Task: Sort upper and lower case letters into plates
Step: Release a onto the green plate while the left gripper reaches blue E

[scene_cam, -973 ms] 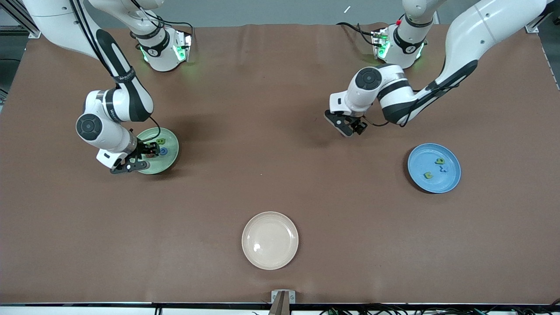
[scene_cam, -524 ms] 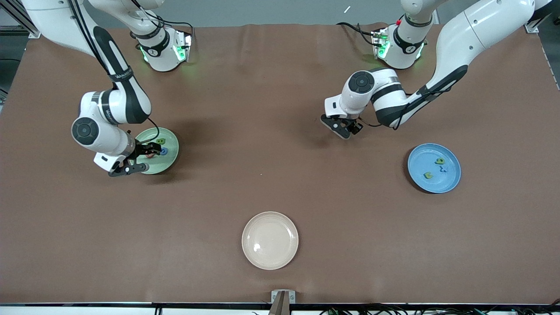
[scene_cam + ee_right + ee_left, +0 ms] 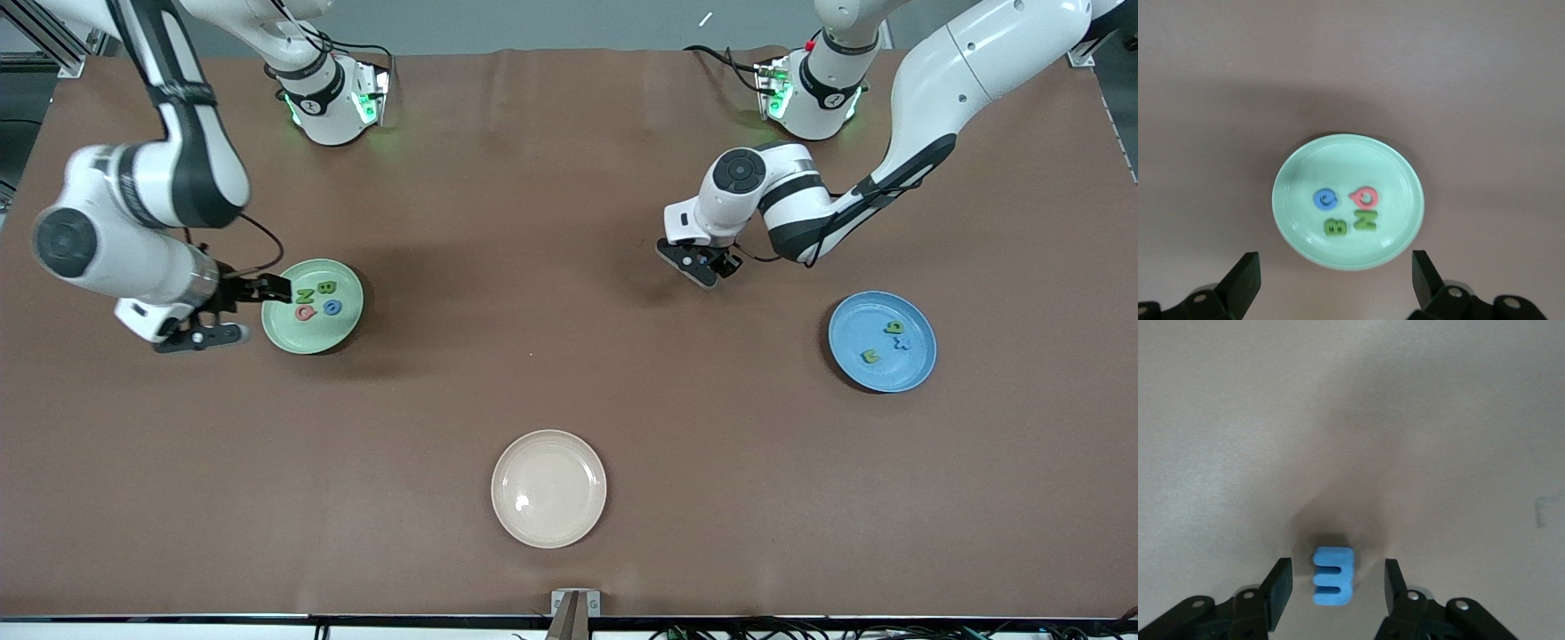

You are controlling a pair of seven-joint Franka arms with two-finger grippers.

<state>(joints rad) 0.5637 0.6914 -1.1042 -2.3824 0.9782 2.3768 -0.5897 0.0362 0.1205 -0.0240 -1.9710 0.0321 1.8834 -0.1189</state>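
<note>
Left gripper (image 3: 705, 266): I see it low over bare table between the two bases' ends, well apart from every plate.
Left fingers (image 3: 1278, 590): from the wrist camera I read them as parted, one on each side of a blue letter piece (image 3: 1333, 577), with a gap showing on both sides; not pinching it.
Blue letter piece: it lies flat on the brown table (image 3: 569, 373). In my front view it shows only as a speck of blue under the hand.
Right gripper (image 3: 233, 311): it hangs over the table just beside the mint green plate (image 3: 289, 333), at the right arm's end.
Right fingers (image 3: 1243, 280): spread wide and holding nothing; the wrist camera shows the whole mint plate between them, farther down.
Mint plate contents: four pieces, a green B (image 3: 1335, 227), a green N (image 3: 1365, 219), a blue round letter (image 3: 1326, 198) and a red round letter (image 3: 1365, 197). I read the B and N most plainly from the wrist camera.
Sky blue plate (image 3: 853, 369): at the left arm's end, nearer the front camera than the left gripper. Only my front view shows it, with three pieces, two green (image 3: 870, 356) and one blue (image 3: 901, 344); I cannot read which letters.
Cream-white plate (image 3: 511, 516): nearest the front camera, nothing on it.
</note>
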